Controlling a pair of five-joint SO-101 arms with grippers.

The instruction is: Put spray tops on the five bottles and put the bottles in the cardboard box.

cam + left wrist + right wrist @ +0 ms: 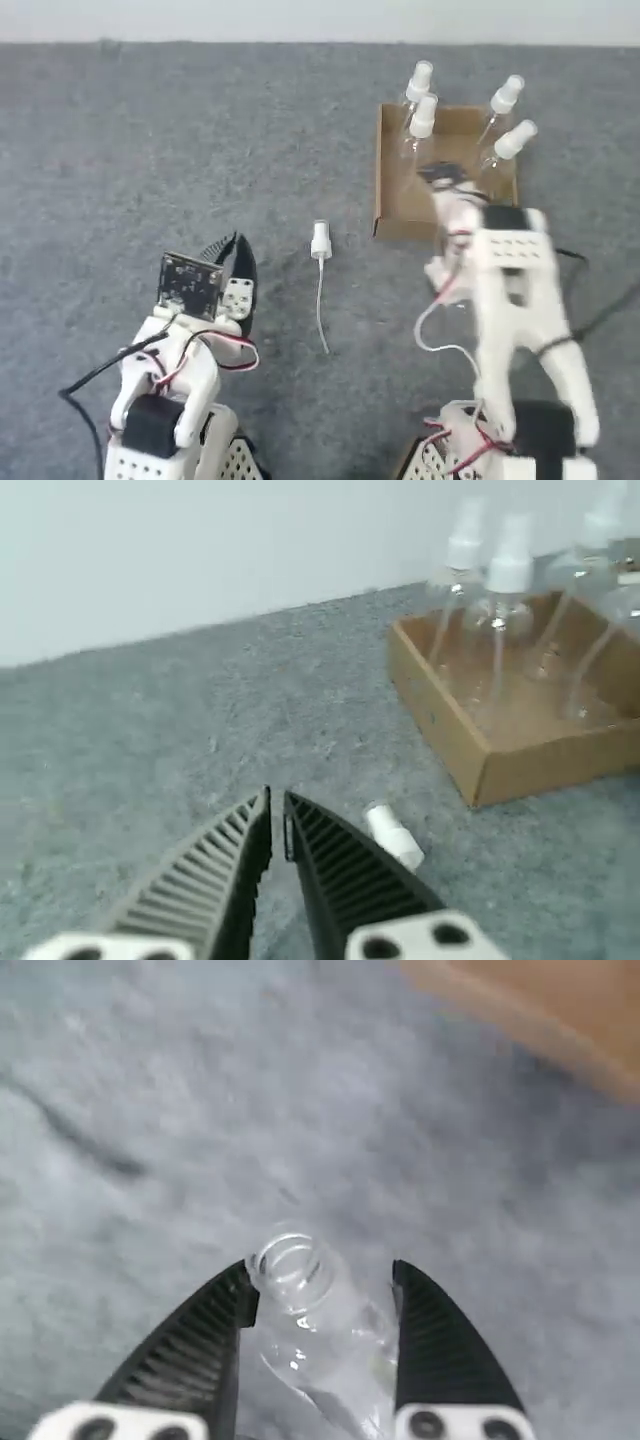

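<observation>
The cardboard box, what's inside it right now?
Four clear bottles stand inside the cardboard box, each with a white spray top. In the high view the right arm covers the near corner, so that part of the floor is hidden.

Grey carpet-like surface (150, 150) runs out to a plain white wall (300, 20) at the far edge, lighting is flat and even throughout.
</observation>
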